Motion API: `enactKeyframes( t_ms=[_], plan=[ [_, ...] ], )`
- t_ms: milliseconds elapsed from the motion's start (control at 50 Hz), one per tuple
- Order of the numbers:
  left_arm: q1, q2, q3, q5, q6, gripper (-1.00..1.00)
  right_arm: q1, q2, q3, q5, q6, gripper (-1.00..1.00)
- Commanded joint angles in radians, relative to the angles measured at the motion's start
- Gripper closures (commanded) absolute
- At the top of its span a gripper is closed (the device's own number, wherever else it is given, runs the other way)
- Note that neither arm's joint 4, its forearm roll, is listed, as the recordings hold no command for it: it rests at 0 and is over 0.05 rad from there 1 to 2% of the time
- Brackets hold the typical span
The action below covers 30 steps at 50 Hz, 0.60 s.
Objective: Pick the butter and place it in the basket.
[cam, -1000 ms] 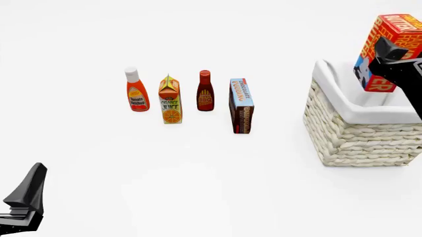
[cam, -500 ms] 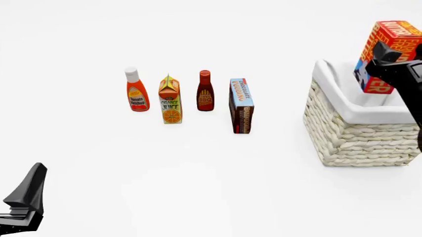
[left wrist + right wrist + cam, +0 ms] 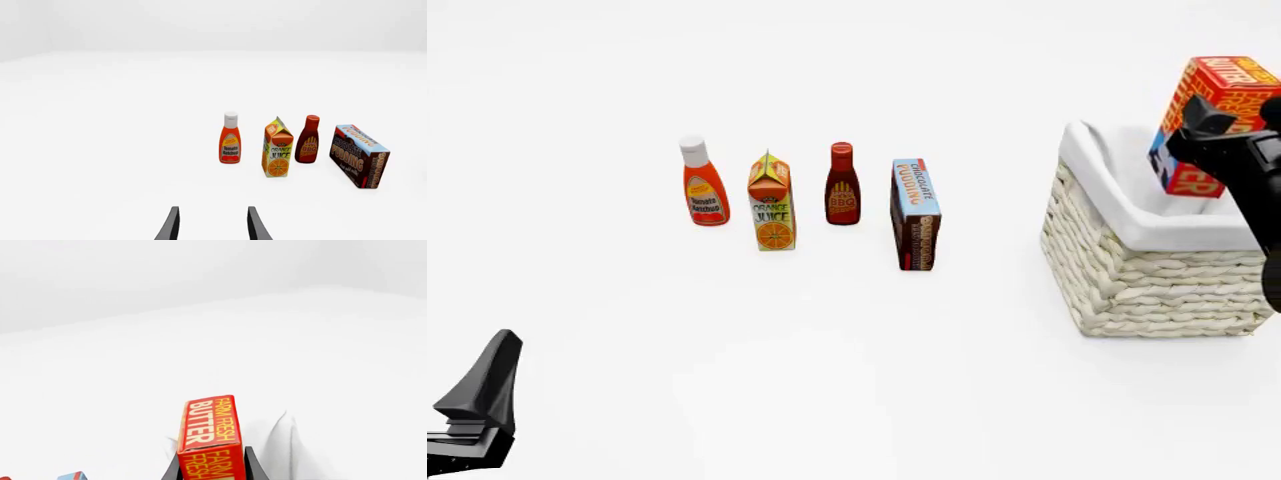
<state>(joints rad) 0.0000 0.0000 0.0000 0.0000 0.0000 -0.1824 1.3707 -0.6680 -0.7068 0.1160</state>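
1. Nearest in the front view, at the lower left corner: left gripper (image 3: 481, 405), dark, low above the white table (image 3: 854, 380), well apart from all groceries. In the left wrist view, two thin fingers (image 3: 172, 225) parted with only bare table between them; holding nothing.

2. Farther, in the middle of the table, a loose row of four groceries, all upright: tomato ketchup bottle (image 3: 703, 182) on the left, then orange juice carton (image 3: 773, 203) a little nearer to the camera, then BBQ sauce bottle (image 3: 842, 184), then chocolate pudding box (image 3: 916, 213) on the right, standing on its narrow end. Near one another but not touching.

3. At the right side, about as far as the row: basket (image 3: 1154, 280), cream woven wicker with white cloth liner folded over the rim, well apart from the pudding box.

4. Above the basket, at the right edge: right gripper (image 3: 1222, 140), black, closed upon the butter (image 3: 1214, 115). Carton tilted, held in the air over the basket's far right part, its lower end near the liner; touching or not, cannot tell.

5. In the right wrist view: butter (image 3: 208, 435) clamped between the two dark fingers (image 3: 250, 462), yellow lettering facing the camera, white liner just behind it.
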Motion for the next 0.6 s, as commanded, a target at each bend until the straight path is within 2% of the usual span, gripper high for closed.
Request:
enactKeyframes(
  t_ms=[20,600],
  plan=[
    [0.000,0.000,0.000,0.000,0.000,-1.00,-0.013,0.033,-0.023,-0.027,0.020,1.00],
    [0.000,0.000,0.000,0.000,0.000,-1.00,-0.030,0.092,-0.059,-0.044,0.020,1.00]
  ],
)
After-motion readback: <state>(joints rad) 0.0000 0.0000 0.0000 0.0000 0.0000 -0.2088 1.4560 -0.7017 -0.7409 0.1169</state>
